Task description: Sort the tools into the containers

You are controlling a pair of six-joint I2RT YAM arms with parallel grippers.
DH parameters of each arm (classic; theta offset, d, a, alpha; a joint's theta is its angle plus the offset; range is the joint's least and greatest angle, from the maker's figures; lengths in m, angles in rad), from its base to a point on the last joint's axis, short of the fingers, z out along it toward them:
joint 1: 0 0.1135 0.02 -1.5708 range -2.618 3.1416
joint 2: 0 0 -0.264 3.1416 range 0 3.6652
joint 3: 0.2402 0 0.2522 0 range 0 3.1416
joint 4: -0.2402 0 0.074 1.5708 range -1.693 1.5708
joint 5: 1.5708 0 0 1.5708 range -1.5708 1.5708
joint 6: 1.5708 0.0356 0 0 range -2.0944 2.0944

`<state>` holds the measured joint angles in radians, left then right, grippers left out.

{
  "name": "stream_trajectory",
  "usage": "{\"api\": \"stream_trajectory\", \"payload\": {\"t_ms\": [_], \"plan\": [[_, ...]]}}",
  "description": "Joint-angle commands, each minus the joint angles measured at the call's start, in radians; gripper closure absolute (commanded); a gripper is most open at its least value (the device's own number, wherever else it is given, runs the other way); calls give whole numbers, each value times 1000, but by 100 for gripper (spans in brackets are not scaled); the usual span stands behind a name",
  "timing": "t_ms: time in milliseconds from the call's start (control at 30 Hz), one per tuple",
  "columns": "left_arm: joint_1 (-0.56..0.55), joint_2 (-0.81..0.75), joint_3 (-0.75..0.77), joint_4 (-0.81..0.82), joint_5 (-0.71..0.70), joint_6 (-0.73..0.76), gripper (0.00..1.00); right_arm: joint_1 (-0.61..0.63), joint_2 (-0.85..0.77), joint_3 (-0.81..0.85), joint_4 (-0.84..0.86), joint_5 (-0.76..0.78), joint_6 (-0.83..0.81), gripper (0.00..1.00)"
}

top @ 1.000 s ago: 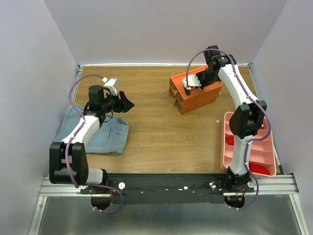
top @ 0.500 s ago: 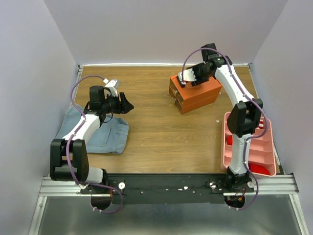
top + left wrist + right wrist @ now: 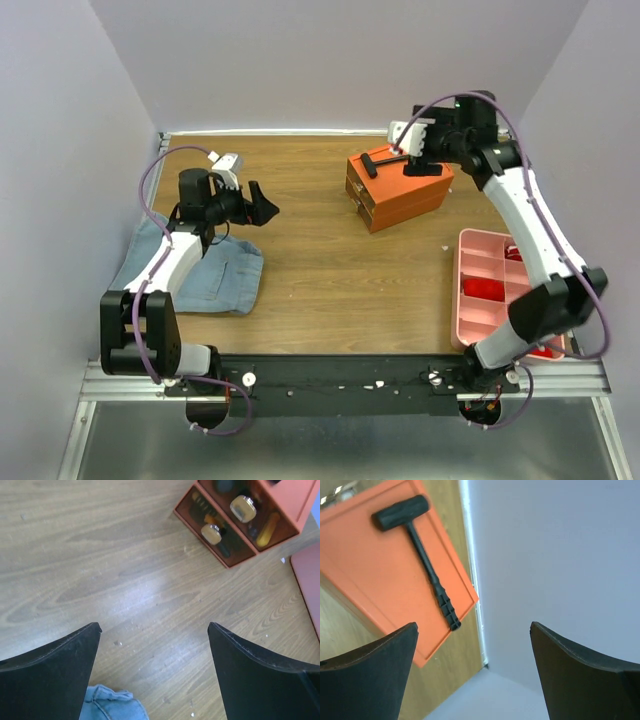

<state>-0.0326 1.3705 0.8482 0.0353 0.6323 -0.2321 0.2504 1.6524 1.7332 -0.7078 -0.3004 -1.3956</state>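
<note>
A small black hammer [image 3: 384,160] [image 3: 418,553] lies flat on the lid of the orange cabinet [image 3: 410,200] [image 3: 370,580], with nothing gripping it. My right gripper [image 3: 426,162] [image 3: 472,630] hangs open just right of and above the hammer, facing the back wall. The cabinet's clear drawers [image 3: 235,530] with round pulls [image 3: 243,508] look closed, and tool handles show through their fronts. Over bare wood at the left my left gripper [image 3: 263,205] [image 3: 154,630] is open and empty, pointing toward the cabinet.
A blue cloth [image 3: 205,270] [image 3: 110,705] lies by the left arm. A pink compartment tray [image 3: 463,290] with red things inside sits at the right front. Grey walls close the table at the back and sides.
The right gripper opened, left the hammer on the cabinet lid, and pulled up and to the right. The left gripper opened wider and stayed in place.
</note>
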Motion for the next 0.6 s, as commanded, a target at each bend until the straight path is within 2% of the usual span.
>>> {"api": "stream_trajectory", "payload": {"t_ms": [0,33,100,133,233,333,400,567], "plan": [[7,-31,81,-6,-17,46,1,4,-108,-101,157,96,482,0],[7,-25,95,-18,-37,60,1,6,-109,-92,109,153,632,0],[7,-19,133,-60,-87,112,1,4,-98,-80,39,176,749,0],[7,-17,146,-72,-117,131,1,4,-98,-98,31,240,880,0],[7,-16,183,-106,-249,186,1,6,-146,-203,57,368,1042,0],[7,-11,212,-144,-299,289,1,4,-267,-364,120,365,997,0],[5,-5,236,-167,-335,319,1,4,-307,-397,105,363,988,0],[7,25,270,-161,-414,306,1,4,-413,-501,90,371,988,0]]}}
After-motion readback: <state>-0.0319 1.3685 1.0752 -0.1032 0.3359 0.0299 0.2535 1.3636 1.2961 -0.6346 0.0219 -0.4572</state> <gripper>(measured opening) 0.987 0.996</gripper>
